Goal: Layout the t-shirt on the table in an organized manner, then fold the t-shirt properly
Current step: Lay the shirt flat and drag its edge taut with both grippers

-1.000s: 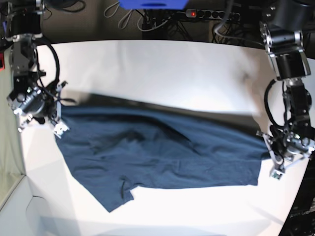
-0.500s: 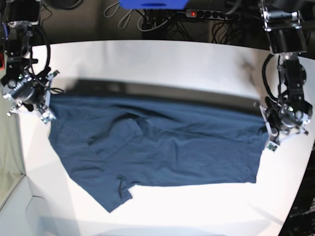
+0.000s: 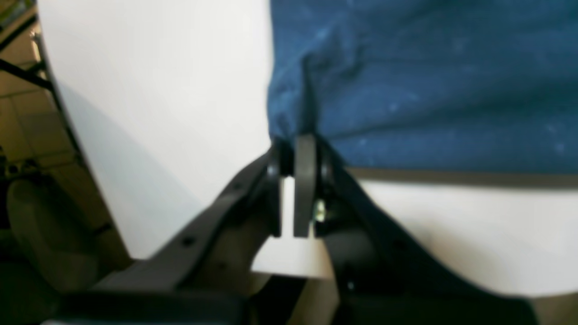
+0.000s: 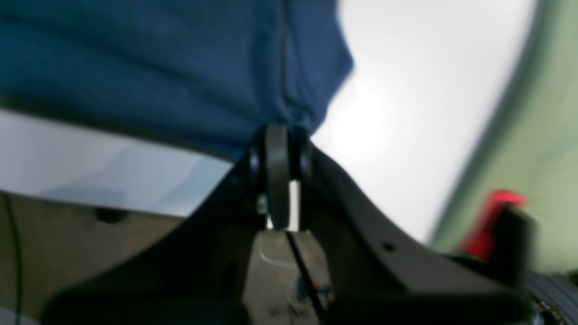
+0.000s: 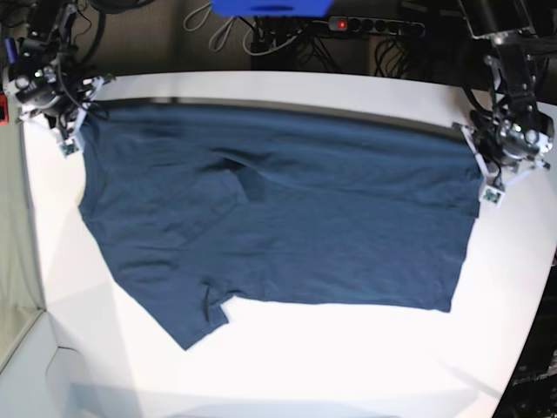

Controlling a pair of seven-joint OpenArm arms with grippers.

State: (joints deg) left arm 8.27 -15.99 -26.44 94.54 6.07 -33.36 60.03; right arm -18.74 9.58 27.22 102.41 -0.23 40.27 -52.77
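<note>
Left tool [image 3: 298,149] & right tool [image 4: 280,140] each clamped on t-shirt [image 5: 278,209] corners, stretched across tabletop [image 5: 348,357]. We're in layout step; next we'd lower & release flat.

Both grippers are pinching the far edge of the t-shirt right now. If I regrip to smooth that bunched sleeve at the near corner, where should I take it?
Take the t-shirt at the sleeve's outer hem, coming from the near table edge. That flap lies wrinkled, pointing toward the near edge, so a pull outward there would likely flatten it. The right gripper looks nearer to it than the left gripper.
</note>
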